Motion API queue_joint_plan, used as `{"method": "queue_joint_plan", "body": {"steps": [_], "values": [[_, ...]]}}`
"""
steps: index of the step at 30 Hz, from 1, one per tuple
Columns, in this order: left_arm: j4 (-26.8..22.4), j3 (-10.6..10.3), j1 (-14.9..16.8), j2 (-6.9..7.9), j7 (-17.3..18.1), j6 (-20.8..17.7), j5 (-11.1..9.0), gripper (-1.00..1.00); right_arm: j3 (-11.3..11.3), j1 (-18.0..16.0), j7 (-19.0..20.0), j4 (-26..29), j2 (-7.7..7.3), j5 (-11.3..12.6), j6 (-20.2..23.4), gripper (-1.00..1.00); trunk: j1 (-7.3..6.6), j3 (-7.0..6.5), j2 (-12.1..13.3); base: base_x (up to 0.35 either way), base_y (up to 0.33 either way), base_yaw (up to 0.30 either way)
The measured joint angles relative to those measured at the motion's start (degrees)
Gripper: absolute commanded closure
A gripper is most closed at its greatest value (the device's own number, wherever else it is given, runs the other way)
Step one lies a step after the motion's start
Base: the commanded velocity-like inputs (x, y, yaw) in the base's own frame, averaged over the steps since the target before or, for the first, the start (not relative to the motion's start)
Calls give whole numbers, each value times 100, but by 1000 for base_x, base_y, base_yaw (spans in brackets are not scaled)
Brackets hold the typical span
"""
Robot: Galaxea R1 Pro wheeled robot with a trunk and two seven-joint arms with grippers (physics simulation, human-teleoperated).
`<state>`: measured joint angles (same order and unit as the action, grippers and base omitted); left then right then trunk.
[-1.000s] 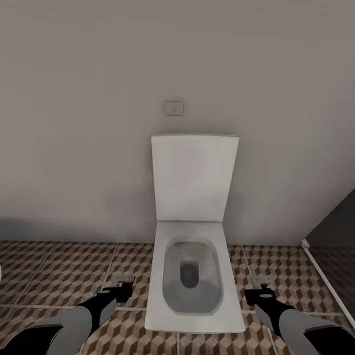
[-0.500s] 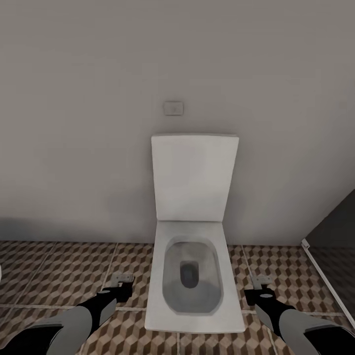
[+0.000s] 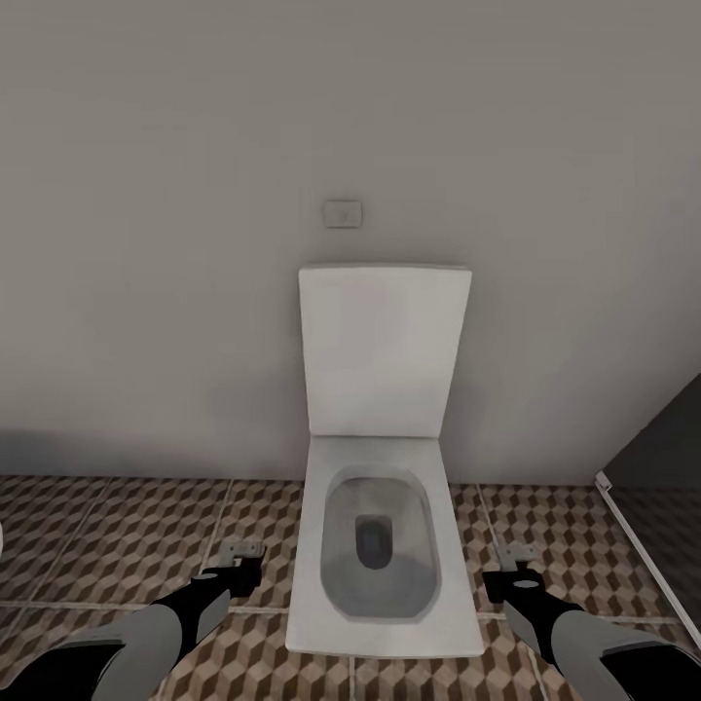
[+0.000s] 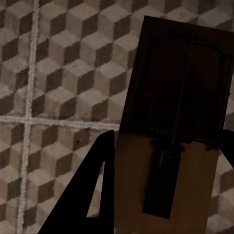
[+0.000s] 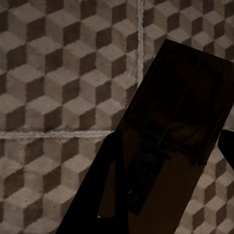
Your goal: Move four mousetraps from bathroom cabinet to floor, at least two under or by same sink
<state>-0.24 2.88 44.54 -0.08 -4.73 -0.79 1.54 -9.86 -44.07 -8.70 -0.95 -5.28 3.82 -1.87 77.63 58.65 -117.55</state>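
Carrying one mousetrap in each claw, we are facing the toilet [image 3: 385,545] with both arms held low over the bathroom floor [image 3: 127,545]. Our left gripper [image 3: 241,555] is pinching a mousetrap [image 4: 170,131] between its fingers [image 4: 92,195], the board reaching out past the fingertips with the tiles beneath it. Our right gripper [image 3: 514,560] is pinching a second trap [image 5: 170,141] the same way, that board tilted across its fingers [image 5: 102,190].

We are judging these traps to be light, stiff and flat: thin wooden boards that will not bend, so a modest squeeze across the long edges is all they are needing. The wire on top looks springy and delicate, so we are keeping the hold on the bare wood at the near end, away from the bar. Smooth wood may be slipping if we swing the arms sharply.
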Motion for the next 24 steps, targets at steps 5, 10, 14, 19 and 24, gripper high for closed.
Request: {"method": "queue_joint_plan", "body": {"steps": [5,10,14,19,24], "values": [[0,0,0,0,0,0,-1,100,0,0,0,0,0,1,-3,100,0,0,0,0,0,0],[0,0,0,0,0,0,-1,100,1,0,13,0,-15,5,8,100,0,0,0,0,0,0],[0,0,0,0,0,0,-1,100,1,0,-6,0,-9,5,1,100,0,0,0,0,0,0],[0,0,0,0,0,0,6,100,0,0,-6,0,-9,5,-3,100,0,0,0,0,0,0],[0,0,0,0,0,-6,7,100,0,0,-7,0,-9,3,-4,100,0,0,0,0,0,0]]}}
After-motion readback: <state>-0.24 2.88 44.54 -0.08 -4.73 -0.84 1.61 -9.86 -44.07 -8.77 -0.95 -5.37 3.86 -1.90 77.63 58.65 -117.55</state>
